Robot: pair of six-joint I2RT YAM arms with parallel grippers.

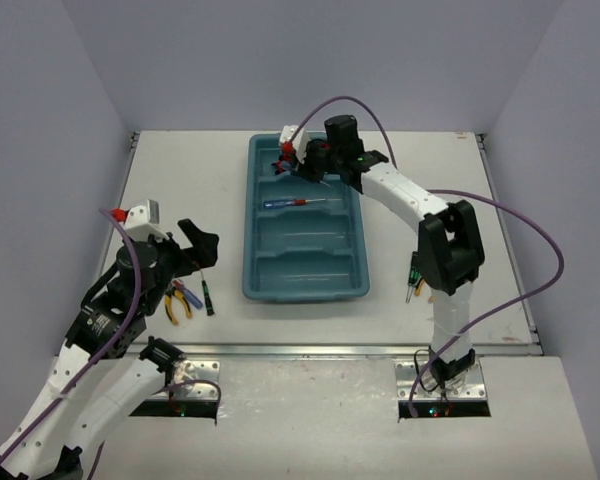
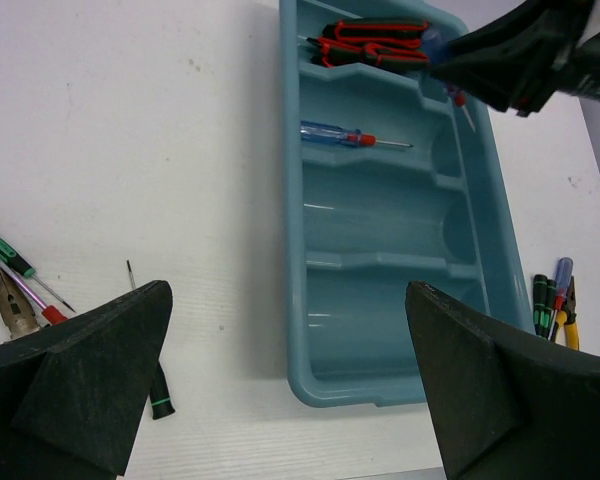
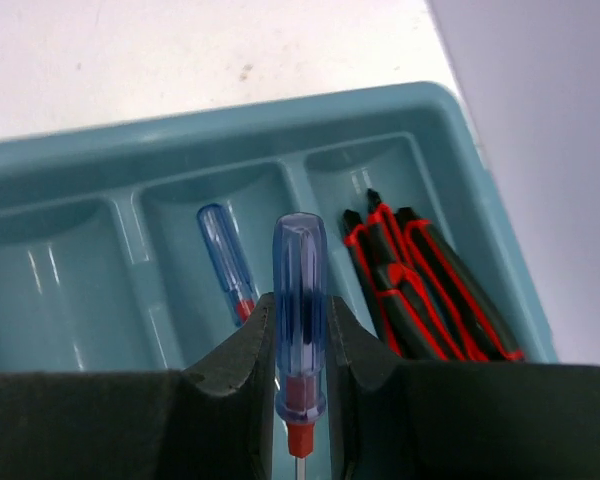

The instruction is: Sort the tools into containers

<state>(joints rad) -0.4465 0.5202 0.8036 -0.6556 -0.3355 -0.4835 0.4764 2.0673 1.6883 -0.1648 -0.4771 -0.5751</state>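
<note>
Counter (image 1: 180, 180): white surface carrying the tray and the loose tools.
Tray (image 1: 305, 270): teal-blue, lying lengthwise away from the arm bases at mid-counter, and divided crosswise into four compartments.
Utility knives (image 2: 375, 45): red-black, bundled together in the farthest compartment.
Lying screwdriver (image 2: 335, 134): blue handle with a red collar, flat across the second compartment from the far end, shaft pointing to the right wall.
Right end effector (image 3: 300, 335): reaches over the far end of the tray with its jaws drawn narrow, clamping the held screwdriver just above its red collar.
Held screwdriver (image 3: 300, 290): clear blue handle projecting beyond the fingers, thin shaft running back between them. It hangs above the tray, near the divider between the knife compartment and the next. Which of the two lies beneath cannot be told.
Left end effector (image 1: 200, 240): raised over the counter left of the tray, jaws spread wide, nothing between them.
Left group: yellow-handled pliers (image 1: 180, 303) and a thin black-green screwdriver (image 1: 208, 297) lie on the counter just beside the tray's near left corner. The left wrist view shows a second black-green screwdriver (image 2: 5, 250) with them.
Right group (image 2: 552, 300): green-banded screwdrivers, a blue handle and a yellow-handled tool, close together on the counter beside the tray's near right corner, at the right arm.
</note>
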